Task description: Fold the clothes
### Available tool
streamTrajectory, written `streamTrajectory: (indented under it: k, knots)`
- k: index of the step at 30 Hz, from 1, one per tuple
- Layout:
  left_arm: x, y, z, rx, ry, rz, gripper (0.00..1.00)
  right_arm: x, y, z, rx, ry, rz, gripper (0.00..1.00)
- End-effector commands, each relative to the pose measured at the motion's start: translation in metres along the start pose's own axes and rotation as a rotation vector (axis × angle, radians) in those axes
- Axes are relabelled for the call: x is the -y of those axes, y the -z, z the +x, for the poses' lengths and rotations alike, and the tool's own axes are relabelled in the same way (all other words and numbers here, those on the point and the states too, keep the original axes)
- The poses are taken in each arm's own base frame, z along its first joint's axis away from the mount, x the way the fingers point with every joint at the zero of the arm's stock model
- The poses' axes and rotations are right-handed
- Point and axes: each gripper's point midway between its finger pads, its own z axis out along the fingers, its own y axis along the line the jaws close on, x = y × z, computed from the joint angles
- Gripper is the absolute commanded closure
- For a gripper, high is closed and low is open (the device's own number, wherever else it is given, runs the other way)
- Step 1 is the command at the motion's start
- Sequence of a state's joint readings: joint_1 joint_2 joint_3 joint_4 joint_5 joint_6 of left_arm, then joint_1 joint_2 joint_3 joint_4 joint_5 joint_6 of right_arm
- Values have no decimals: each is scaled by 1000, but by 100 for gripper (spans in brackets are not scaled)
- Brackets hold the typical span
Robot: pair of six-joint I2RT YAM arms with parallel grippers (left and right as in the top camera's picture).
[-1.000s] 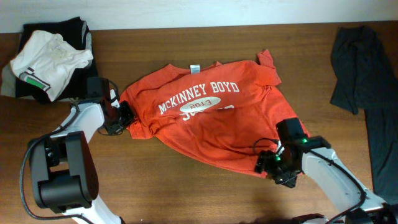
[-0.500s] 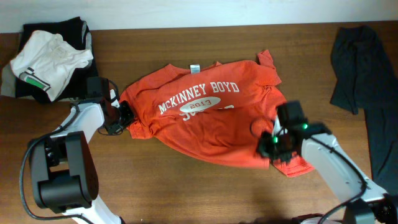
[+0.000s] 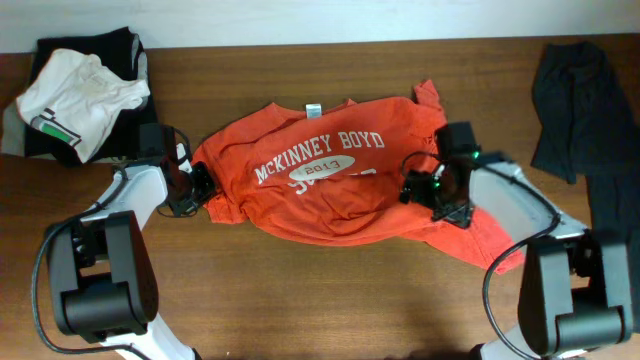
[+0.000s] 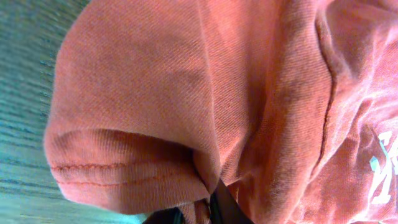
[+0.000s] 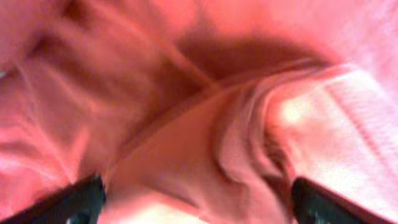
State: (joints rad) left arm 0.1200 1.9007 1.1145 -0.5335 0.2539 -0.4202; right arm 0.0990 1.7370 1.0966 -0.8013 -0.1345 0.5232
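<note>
The red-orange T-shirt (image 3: 320, 200) lies spread on the tabletop (image 3: 300, 310). Within the last second the right jaws carried its lower hem up toward the lettering (one part trails behind) and now stand released, wide apart over the cloth. The left jaws stay clenched on a sleeve (image 4: 124, 155). The first fold seems only begun

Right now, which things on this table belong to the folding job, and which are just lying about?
In the job:
red-orange T-shirt, spread mid-table
left gripper, pinching its sleeve
right gripper, open over its other side

Lying about:
white T-shirt with a green stripe, far left corner
black garment under it
dark grey garment, right edge
</note>
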Motion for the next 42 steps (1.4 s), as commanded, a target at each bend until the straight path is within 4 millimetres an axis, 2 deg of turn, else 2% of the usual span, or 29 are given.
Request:
streamTrajectory:
  k: [1,3,4,7,9,11,12,15,17,21,23,24,26,27,31,33,35,36,39,41,42]
  knots:
    - [-10,-7,5,-20,20,-27,87,-13,59,-29,85,48,-21,1]
    - [-10,-7,5,-20,20,-27,88,-19,72,-23,53,53,-36,1]
    - [-10,-7,5,-20,20,-27,88,-19,71,-18,29,50,-43,1]
    - [-10,-7,5,-20,20,-26,87,-2,52,6,-76,31,13,2]
    - [-10,-7,5,-20,20,-26,87,7,35,18,-113,-22,35,19]
    - [-10,-7,6,-21,20,-26,87,10,23,27,-135,-44,28,22]
    - [-10,-7,6,-21,20,-26,87,8,14,29,-134,-42,1,29]
    - [-10,-7,6,-21,20,-26,84,5,3,20,-95,-34,-21,31]
    - [-10,-7,5,-21,20,-27,84,4,-1,16,-82,-32,-24,37]
    - [-10,-7,5,-21,20,-27,84,5,-13,9,-73,-30,-11,38]
    - [-10,-7,5,-20,20,-26,89,6,-16,5,-61,-30,-6,48]
    - [-10,-7,5,-20,20,-27,91,4,-16,2,-48,-28,-13,69]
    - [-10,-7,5,-20,20,-27,91,0,-15,-5,-24,-24,-27,94]
    - [-10,-7,5,-20,20,-27,91,-2,-14,-8,-14,-22,-33,96]
    - [-10,-7,5,-20,20,-27,91,-7,-9,-17,13,-17,-47,96]
    - [-10,-7,5,-20,20,-27,91,-2,-9,-16,11,-19,-19,93]
    - [-10,-7,5,-20,20,-27,91,2,-4,-22,32,54,17,77]
    - [-10,-7,5,-20,20,-27,91,0,1,-25,37,104,16,75]
    - [-10,-7,5,-20,20,-27,91,1,19,-35,53,160,64,55]
    - [-10,-7,5,-20,20,-27,91,6,35,-44,76,159,119,30]
    - [-10,-7,5,-20,20,-27,91,8,37,-45,79,164,134,27]
